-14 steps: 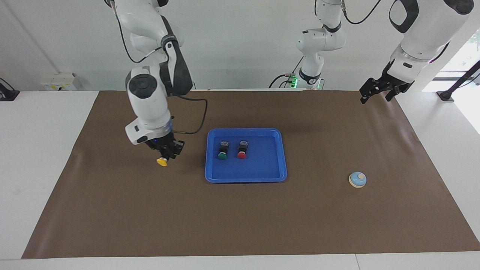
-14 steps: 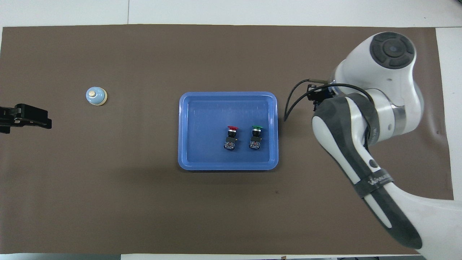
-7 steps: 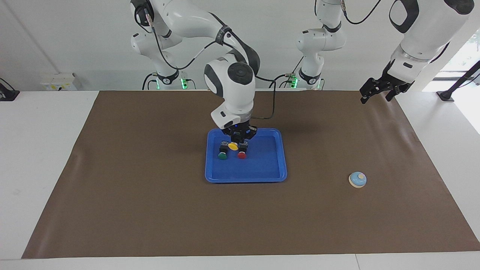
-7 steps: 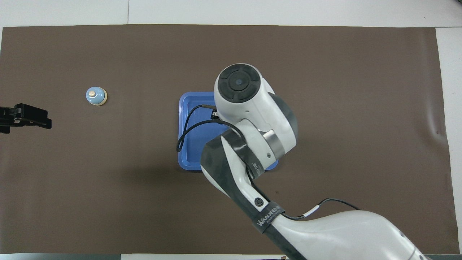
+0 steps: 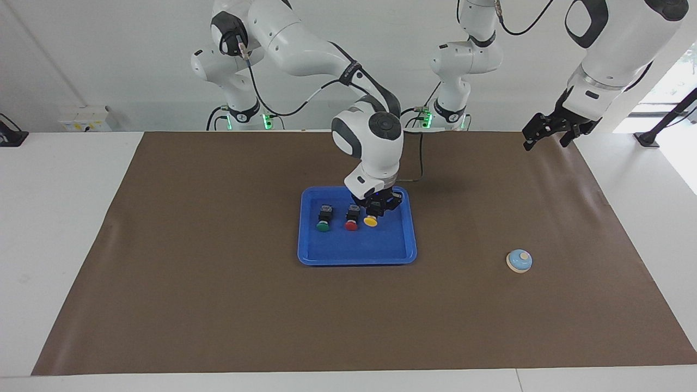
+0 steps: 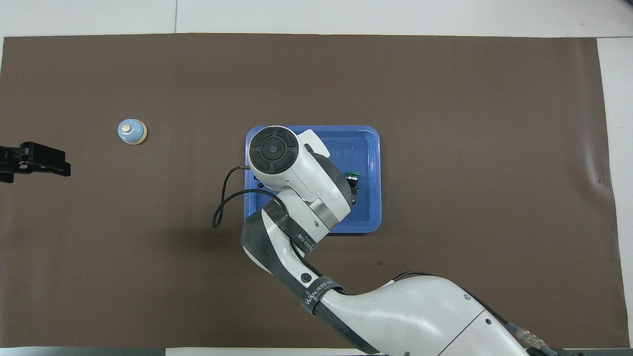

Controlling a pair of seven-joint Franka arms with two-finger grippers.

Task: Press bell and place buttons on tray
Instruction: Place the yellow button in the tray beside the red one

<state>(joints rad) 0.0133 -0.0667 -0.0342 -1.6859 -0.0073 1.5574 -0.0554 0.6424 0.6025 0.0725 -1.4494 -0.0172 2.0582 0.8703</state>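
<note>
Right gripper (image 5: 375, 212), fingers clenched on yellow button (image 5: 371, 221) by its black body over tray (image 5: 403, 256) beside red button (image 5: 352, 224); looks light, rigid, smooth-capped; left gripper (image 5: 550, 130) waits released.

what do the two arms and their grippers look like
Both arms are glossy white with rounded casings and dark grey joint caps and bands. The right arm has a thin black cable looping off its wrist and a lettered strap. The right gripper and left gripper are black, with angular linkages.
</note>
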